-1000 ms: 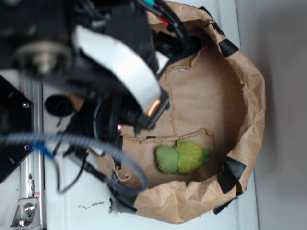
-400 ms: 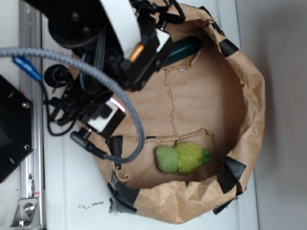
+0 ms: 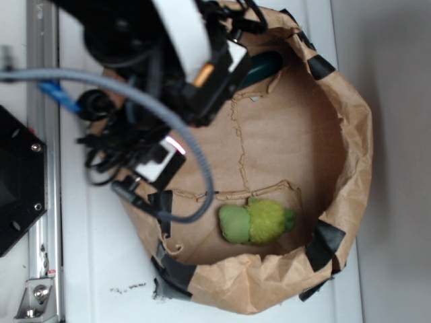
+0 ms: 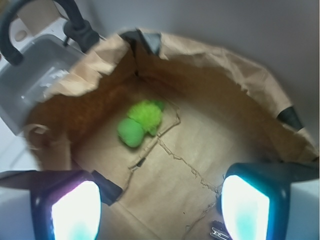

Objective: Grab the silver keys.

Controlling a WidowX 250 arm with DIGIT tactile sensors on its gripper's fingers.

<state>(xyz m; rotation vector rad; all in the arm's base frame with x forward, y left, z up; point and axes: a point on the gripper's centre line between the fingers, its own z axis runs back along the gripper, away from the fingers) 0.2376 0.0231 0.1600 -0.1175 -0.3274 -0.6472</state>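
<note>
While the gripper (image 4: 160, 200) hangs with jaws spread and empty, the silver keys (image 4: 218, 233) barely peek out just below its right finger (image 4: 248, 204); descending straight would likely miss them, or snag the paper bag (image 4: 240, 75); the green toy (image 4: 140, 122) lies well ahead.

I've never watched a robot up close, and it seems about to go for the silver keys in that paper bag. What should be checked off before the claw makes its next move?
1. Claw open: ok, the fingers stand wide apart in the wrist view.
2. Claw empty: ok, nothing between the fingers.
3. Silver keys in sight: cannot tell for sure; a small metal bit shows at the wrist view's bottom edge, mostly cut off.
4. Keys centred between the fingers: not ok, that bit sits off to one side, by the finger on the picture's right.
5. Green fuzzy toy out of the way: ok, it lies well across the paper bag.
6. Teal oval out of the way: cannot tell, the arm hides most of it.
</note>
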